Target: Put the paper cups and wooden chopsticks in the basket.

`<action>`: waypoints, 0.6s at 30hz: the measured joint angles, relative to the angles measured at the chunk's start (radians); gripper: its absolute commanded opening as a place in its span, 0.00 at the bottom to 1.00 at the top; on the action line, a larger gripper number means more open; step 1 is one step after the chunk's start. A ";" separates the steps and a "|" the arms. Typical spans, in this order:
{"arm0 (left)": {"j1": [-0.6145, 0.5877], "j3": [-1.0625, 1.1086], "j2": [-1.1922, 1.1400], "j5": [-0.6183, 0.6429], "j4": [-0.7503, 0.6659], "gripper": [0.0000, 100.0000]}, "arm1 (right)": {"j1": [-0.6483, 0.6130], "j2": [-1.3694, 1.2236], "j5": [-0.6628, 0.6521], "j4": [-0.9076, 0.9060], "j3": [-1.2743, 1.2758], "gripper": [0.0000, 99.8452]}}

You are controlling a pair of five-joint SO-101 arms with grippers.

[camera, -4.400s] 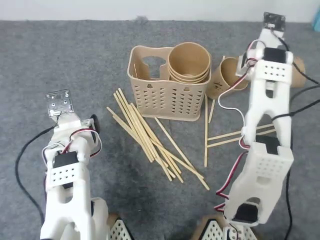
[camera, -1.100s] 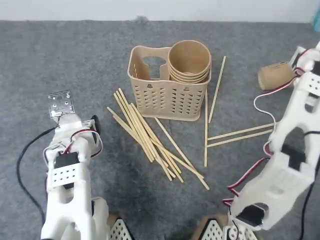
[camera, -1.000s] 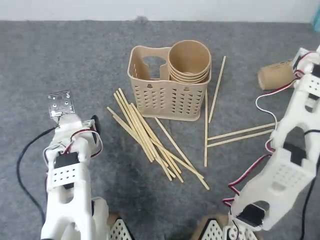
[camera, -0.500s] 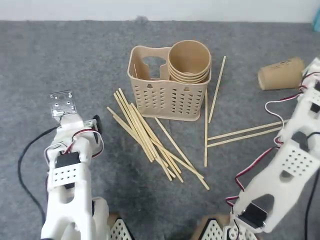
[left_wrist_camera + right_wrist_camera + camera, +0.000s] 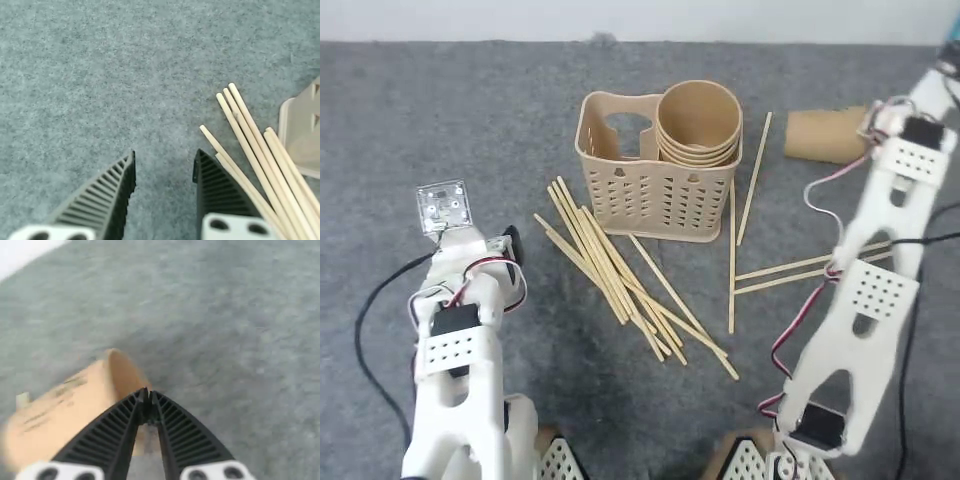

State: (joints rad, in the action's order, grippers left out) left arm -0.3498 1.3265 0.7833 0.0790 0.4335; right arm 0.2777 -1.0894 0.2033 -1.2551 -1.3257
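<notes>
The tan basket (image 5: 650, 190) stands mid-table with several paper cups (image 5: 698, 120) stacked in its right compartment. To its right a paper cup (image 5: 820, 135) lies on its side, and my right gripper (image 5: 876, 125) is at its right end. In the right wrist view the right gripper (image 5: 148, 393) is shut, pinching the rim of the paper cup (image 5: 75, 400). A fan of wooden chopsticks (image 5: 620, 275) lies in front of the basket. My left gripper (image 5: 164, 156) stands open above bare carpet, beside the chopsticks' ends (image 5: 235, 125).
Loose chopsticks lie right of the basket: one leaning (image 5: 755, 178), one straight (image 5: 731, 255), and a pair crosswise (image 5: 800, 268) under the right arm. The left arm (image 5: 455, 330) stands at the front left. Grey carpet covers the table.
The right arm swung in from the far right edge, and the lying cup moved left with it toward the basket. The left arm barely moved.
</notes>
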 measured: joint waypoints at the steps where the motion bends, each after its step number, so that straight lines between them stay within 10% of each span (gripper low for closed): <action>1: 0.000 0.000 0.000 0.000 0.000 0.18 | -0.021 0.000 -0.002 -0.041 -0.032 0.01; 18: 0.000 0.000 0.000 0.000 0.000 0.18 | -0.252 0.002 -0.028 -0.285 -0.110 0.13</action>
State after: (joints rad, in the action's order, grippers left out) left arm -0.3498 1.3265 0.7833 0.0790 0.4335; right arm 0.0261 -1.0879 0.1757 -1.5405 -1.4362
